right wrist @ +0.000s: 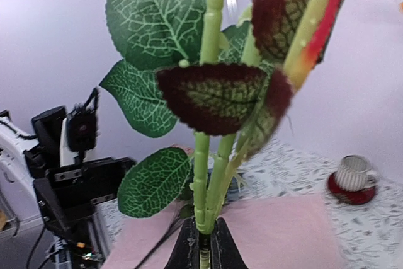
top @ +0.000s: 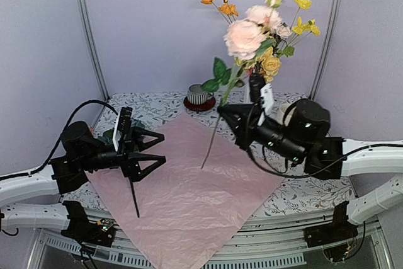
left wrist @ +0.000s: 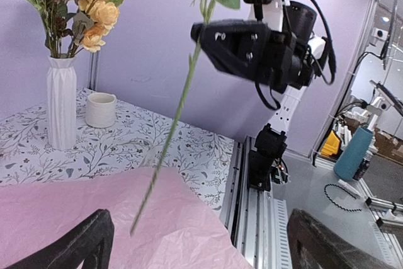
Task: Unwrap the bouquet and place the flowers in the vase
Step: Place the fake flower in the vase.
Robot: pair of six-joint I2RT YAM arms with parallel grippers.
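Left wrist view shows the white ribbed vase [left wrist: 61,102] upright on the patterned table [left wrist: 208,155], holding flowers [left wrist: 94,4], yellow roses and mauve blooms, with a cream mug [left wrist: 101,109] just beside it whose inside cannot be seen. The right gripper [top: 221,111] is clamped tight on a leafy green stem [left wrist: 167,143], which hangs in the air above the flat pink paper [top: 189,187], apart from the vase. The left gripper [top: 157,148] gapes wide with nothing in it, high over the paper, and a striped cup [top: 199,94] sits on a red saucer [top: 208,106] at the back.
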